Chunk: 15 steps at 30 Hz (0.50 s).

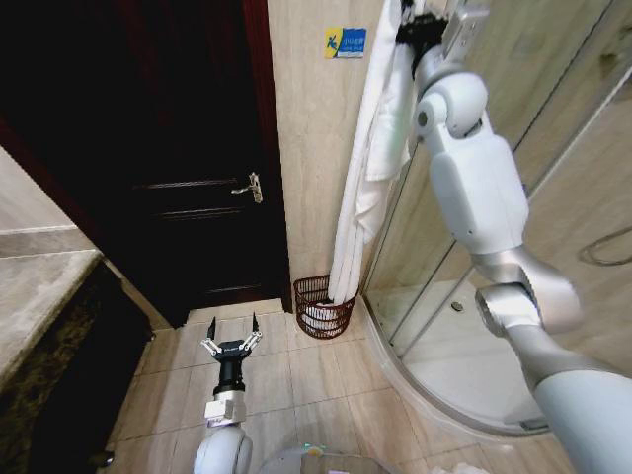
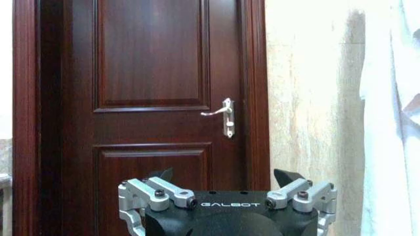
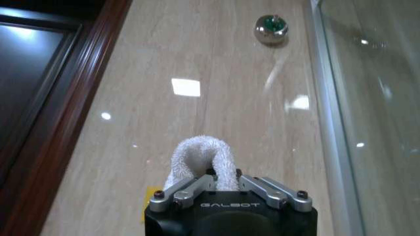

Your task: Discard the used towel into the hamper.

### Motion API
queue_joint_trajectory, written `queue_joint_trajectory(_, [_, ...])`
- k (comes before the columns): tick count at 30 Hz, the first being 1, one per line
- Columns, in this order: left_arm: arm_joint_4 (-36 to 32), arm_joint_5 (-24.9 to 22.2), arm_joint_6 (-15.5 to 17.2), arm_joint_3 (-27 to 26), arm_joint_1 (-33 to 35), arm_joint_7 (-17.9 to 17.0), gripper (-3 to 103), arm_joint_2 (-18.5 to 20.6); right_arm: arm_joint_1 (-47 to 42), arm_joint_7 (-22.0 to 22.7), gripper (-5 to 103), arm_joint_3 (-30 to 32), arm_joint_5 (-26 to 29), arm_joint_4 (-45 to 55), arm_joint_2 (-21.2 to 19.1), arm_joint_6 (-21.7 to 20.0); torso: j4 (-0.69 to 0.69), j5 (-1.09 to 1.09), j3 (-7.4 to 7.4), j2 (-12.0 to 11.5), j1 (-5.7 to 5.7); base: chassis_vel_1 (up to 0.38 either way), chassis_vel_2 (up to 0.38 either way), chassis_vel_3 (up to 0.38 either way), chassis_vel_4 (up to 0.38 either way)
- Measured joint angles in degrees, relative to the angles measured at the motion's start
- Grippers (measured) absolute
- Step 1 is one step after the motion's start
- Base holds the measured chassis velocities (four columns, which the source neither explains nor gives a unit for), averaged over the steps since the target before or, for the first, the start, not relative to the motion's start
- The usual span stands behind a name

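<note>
Your right gripper [image 3: 220, 178] is raised high at about 1 o'clock in the head view, its fingers pinched narrow on a fold of the white towel [image 1: 367, 168]. From there the towel hangs in a long drape down the tiled wall, its lower end reaching into or just behind the hamper [image 1: 323, 306]; you cannot tell which. The hamper sits on the floor at about 6 o'clock from the held fold, between the dark wooden door [image 1: 188, 168] and the glass shower screen [image 1: 553, 197].

The main risk, I judge, is release: the towel is long and the hamper small, so the cloth could slump over the rim onto the floor tiles. The terry looks thick and bunched at the grip. Your left gripper [image 1: 231, 344] waits low at 7 o'clock, fingers spread wide, holding nothing.
</note>
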Motion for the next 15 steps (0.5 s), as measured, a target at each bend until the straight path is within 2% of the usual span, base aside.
queue_joint_trajectory(7, [0.2,0.2,-0.4,-0.1,0.2,-0.1,100,0.0,-1.4,1.9,4,-0.5,1.7,1.3,2.2,0.1,0.02,-0.03,0.0,0.0,-0.01,0.0,0.0,0.0,0.0])
queue_joint_trajectory(15, [-0.4,0.3,-0.5,-0.4,0.7,-0.2,100,0.0,-3.3,1.9,4,-0.1,0.7,0.3,5.4,0.8,0.01,-0.01,0.0,0.0,0.0,0.0,0.0,0.0,0.0])
